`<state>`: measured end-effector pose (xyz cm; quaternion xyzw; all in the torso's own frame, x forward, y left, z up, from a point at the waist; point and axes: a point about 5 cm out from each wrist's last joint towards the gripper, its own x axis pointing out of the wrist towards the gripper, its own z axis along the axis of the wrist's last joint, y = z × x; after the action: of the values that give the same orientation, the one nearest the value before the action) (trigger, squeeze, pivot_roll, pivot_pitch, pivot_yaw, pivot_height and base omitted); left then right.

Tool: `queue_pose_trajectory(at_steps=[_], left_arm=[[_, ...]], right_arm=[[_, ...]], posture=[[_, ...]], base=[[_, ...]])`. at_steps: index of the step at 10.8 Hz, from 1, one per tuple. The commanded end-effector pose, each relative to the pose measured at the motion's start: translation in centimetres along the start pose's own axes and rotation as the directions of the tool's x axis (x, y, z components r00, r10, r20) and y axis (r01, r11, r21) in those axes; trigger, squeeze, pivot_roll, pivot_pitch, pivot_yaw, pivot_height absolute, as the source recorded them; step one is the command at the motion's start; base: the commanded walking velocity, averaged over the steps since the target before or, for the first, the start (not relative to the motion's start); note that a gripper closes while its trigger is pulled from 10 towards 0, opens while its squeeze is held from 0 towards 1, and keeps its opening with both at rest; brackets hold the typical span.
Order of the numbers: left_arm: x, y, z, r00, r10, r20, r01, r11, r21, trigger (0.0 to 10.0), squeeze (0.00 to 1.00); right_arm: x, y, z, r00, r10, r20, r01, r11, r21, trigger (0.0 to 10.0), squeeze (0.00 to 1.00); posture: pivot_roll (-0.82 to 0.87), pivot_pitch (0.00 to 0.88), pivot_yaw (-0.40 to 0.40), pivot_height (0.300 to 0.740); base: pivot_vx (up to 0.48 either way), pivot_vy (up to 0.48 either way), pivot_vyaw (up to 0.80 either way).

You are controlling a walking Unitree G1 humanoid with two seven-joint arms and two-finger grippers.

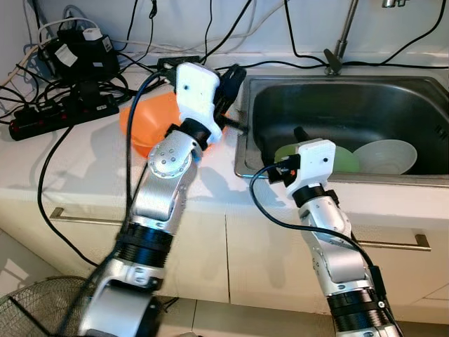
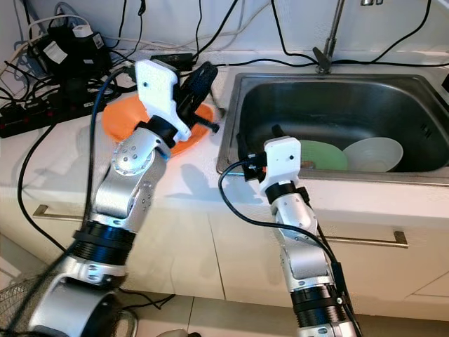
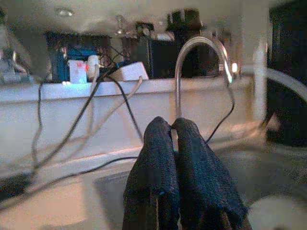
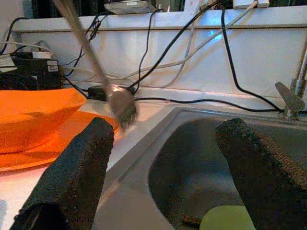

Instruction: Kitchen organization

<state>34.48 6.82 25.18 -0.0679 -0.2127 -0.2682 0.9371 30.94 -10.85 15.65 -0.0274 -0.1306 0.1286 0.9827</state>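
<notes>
The left gripper (image 3: 171, 125) is pinched shut near the orange bowl (image 1: 149, 119), while the right wrist view shows the right gripper (image 4: 168, 143) spread wide over the sink (image 4: 192, 163) and a blurred fork (image 4: 122, 105).

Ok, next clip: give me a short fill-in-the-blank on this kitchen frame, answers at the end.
1. The orange bowl sits on the counter to the ____ of the sink.
2. The right gripper has its fingers ____.
3. Beside the white bowl in the sink lies a ____ plate.
4. The left gripper has its fingers ____.

Answers: left; open; green; shut
</notes>
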Motion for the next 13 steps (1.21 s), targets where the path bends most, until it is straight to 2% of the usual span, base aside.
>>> queue_pose_trajectory(at_steps=[1,2,3,5,7,10,11,13], left_arm=[[0.6,0.3,2.0,0.997,-0.005,0.076,0.010,0.998,-0.067,10.0,0.00],[0.8,0.4,2.4,0.995,-0.004,0.097,0.014,0.994,-0.111,10.0,0.00],[0.8,0.3,2.4,0.995,-0.018,0.097,0.029,0.992,-0.121,10.0,0.00],[0.7,-0.3,2.1,0.995,-0.055,0.089,0.071,0.978,-0.195,10.0,0.00],[0.5,-1.2,1.3,0.993,-0.107,0.046,0.115,0.963,-0.245,10.0,0.00],[0.3,-2.4,0.2,0.986,-0.164,-0.008,0.157,0.956,-0.247,10.0,0.00],[0.2,-2.6,-0.2,0.984,-0.175,-0.038,0.163,0.962,-0.220,10.0,0.00],[0.1,-2.9,-0.4,0.977,-0.205,-0.062,0.188,0.958,-0.217,10.0,0.00]], right_arm=[[0.0,0.4,0.2,1.000,0.020,0.008,-0.020,1.000,-0.003,10.0,0.00],[0.0,0.6,0.1,0.999,0.031,0.008,-0.031,1.000,-0.001,10.0,0.00],[0.0,0.7,0.2,0.999,0.037,0.010,-0.037,0.999,-0.001,10.0,0.00],[0.2,0.8,0.4,0.999,0.043,0.017,-0.043,0.999,-0.004,10.0,0.00],[0.4,1.0,0.8,0.998,0.051,0.034,-0.050,0.999,-0.007,10.0,0.00],[0.6,0.9,0.9,0.999,0.029,0.044,-0.029,1.000,-0.012,10.0,0.00],[0.6,0.6,1.0,0.999,0.011,0.047,-0.010,1.000,-0.004,10.0,0.00],[0.7,0.7,1.1,0.999,0.009,0.050,-0.009,1.000,0.000,10.0,0.00]], posture=[[0.02,0.000,0.079,0.740],[0.02,0.000,0.081,0.740],[0.02,0.000,0.081,0.740],[0.01,0.000,0.083,0.740],[0.01,0.000,0.085,0.740],[0.00,0.000,0.090,0.740],[0.00,0.000,0.095,0.740],[0.00,0.000,0.096,0.740]], base=[[0.000,0.000,0.00],[0.000,0.000,0.00],[0.000,0.000,0.00],[0.000,0.000,0.00],[0.000,0.000,0.00],[0.000,0.000,0.00],[0.000,0.000,0.00],[0.000,0.000,0.00]])
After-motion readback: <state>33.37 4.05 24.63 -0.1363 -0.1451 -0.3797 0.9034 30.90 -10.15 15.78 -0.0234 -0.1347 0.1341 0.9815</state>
